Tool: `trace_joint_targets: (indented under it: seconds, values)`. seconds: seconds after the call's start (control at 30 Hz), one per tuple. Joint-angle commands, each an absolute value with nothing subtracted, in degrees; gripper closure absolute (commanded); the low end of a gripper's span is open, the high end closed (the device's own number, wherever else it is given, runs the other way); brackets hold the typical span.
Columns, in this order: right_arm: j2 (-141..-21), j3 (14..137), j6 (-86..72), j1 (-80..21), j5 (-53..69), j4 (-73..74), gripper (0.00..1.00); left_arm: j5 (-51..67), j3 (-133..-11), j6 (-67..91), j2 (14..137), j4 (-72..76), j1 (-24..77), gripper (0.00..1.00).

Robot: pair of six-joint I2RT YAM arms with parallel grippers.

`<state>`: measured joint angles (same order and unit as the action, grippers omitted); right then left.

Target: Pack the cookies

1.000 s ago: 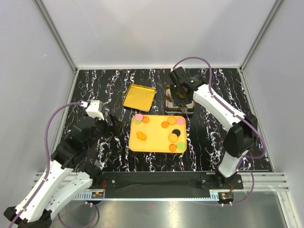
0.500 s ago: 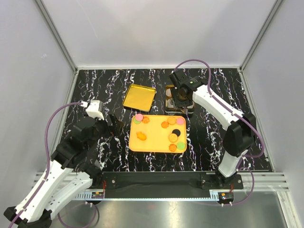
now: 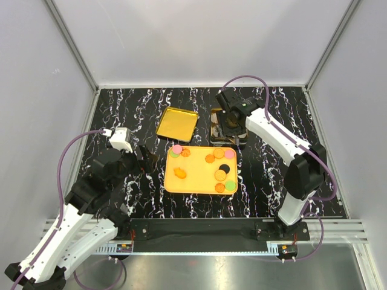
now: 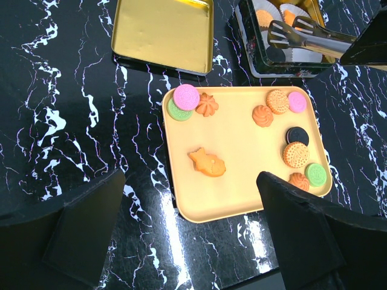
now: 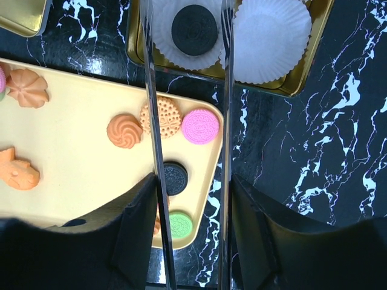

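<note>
Several cookies lie on the yellow-orange tray (image 4: 242, 163), among them a pink one (image 4: 186, 96), a fish-shaped orange one (image 4: 207, 162) and a black one (image 4: 297, 136). Another black cookie (image 5: 194, 29) rests in a white paper cup (image 5: 175, 51) inside the gold tin (image 5: 290, 87). My right gripper (image 5: 195, 187) holds metal tongs (image 5: 154, 121), whose two arms stand spread apart on either side of that cup. In the top view the right gripper (image 3: 233, 118) hangs over the tin (image 3: 216, 130). My left gripper (image 4: 192, 181) is open and holds nothing, to the left of the tray.
An empty white paper cup (image 5: 269, 39) sits beside the filled one in the tin. The tin's gold lid (image 3: 176, 124) lies on the black marbled table behind the tray's left end. White walls close in the table on three sides.
My right gripper has shifted a little over the tin. The left arm and the cookies on the tray have not moved.
</note>
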<state>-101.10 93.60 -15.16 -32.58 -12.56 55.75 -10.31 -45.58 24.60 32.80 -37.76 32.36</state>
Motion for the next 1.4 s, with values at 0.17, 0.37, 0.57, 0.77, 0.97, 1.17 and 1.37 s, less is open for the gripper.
trace_joint_targets:
  seconds: [0.17,0.37,0.57,0.77,0.97,1.17,1.37]
  values:
    - [-88.7,90.9,-15.1,-32.6,-5.6,58.2,0.46,-9.5,-45.5,23.9,32.3,-35.3,32.6,0.01]
    - [-82.3,83.1,-18.0,-38.7,-4.2,56.8,0.46,-9.2,-45.5,24.1,32.6,-35.2,32.6,0.01]
    - [-84.5,83.1,-21.4,-49.7,-4.9,55.5,0.46,-9.8,-45.5,24.2,32.7,-35.4,32.6,0.01]
    - [-90.3,84.0,-22.5,-56.1,-4.8,54.2,0.47,-11.2,-45.5,24.5,32.3,-35.8,32.6,0.01]
    - [-94.7,85.6,-22.8,-60.0,-4.8,53.3,0.47,-11.1,-45.5,24.4,32.5,-35.9,32.6,0.01]
    - [-96.6,86.8,-22.8,-61.3,-5.2,53.2,0.46,-10.9,-45.5,24.4,32.5,-35.9,32.6,0.01]
    - [-97.1,87.6,-22.8,-62.0,-5.2,53.6,0.46,-10.9,-45.5,24.3,32.6,-35.9,32.6,0.01]
